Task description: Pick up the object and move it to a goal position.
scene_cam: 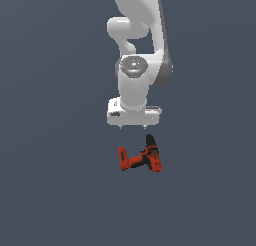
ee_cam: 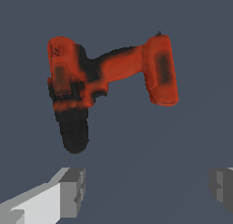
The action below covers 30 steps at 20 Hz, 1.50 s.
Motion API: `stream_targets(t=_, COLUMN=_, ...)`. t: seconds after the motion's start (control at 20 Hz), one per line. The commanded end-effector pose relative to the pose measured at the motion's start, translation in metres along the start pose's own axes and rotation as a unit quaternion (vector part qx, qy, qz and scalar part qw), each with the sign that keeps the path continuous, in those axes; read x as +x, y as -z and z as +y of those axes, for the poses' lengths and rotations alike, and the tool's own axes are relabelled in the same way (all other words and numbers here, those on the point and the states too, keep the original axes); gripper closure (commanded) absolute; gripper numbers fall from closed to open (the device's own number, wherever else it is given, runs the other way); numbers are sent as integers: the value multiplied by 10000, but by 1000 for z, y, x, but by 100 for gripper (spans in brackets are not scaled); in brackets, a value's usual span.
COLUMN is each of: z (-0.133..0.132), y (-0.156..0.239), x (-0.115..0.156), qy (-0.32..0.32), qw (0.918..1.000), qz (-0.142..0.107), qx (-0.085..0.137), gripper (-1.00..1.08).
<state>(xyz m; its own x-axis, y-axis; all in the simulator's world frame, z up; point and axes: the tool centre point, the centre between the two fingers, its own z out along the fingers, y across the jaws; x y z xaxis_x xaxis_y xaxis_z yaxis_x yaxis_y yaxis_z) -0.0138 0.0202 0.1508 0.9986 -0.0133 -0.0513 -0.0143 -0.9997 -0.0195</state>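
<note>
The two fingertips stand wide apart in the wrist view, one grey pad at each lower corner, with nothing between them but bare ground. The gripper hangs above the drill, not touching it, and the drill lies on its side on the flat dark surface, just below the hand and a little toward the exterior view's right.

The drill is L-shaped: an orange body ending in a black chuck, and a narrower handle running off to a blocky orange base. It looks rigid, a hard shell that should not give under the pads (so no worry about crushing it). I judge it unevenly weighted, the motor end and base heavier than the neck, so a grip far from the middle may let it swing. The smooth casing could slip.

The handle seems the best place to take hold: slimmest, roughly straight-sided, and between the two bulky ends. The fingers would need to straddle it across its width.
</note>
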Motion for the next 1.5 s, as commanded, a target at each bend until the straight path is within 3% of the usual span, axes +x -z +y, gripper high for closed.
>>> stream_targets(t=0.0, z=0, y=0, x=0, qy=0, qw=10000, qz=0, qx=0, gripper=-100)
stream_targets(t=0.8, z=-4, y=-7, x=5, qy=57, qw=9999, qz=-162, qx=-13, gripper=-100)
stream_targets(t=1.1, z=-20, y=-21, x=14, qy=301, qw=9987, qz=-411, qx=-26, gripper=-100)
stream_targets(t=1.45, z=-51, y=-49, x=26, qy=738, qw=9934, qz=-874, qx=-39, gripper=-100)
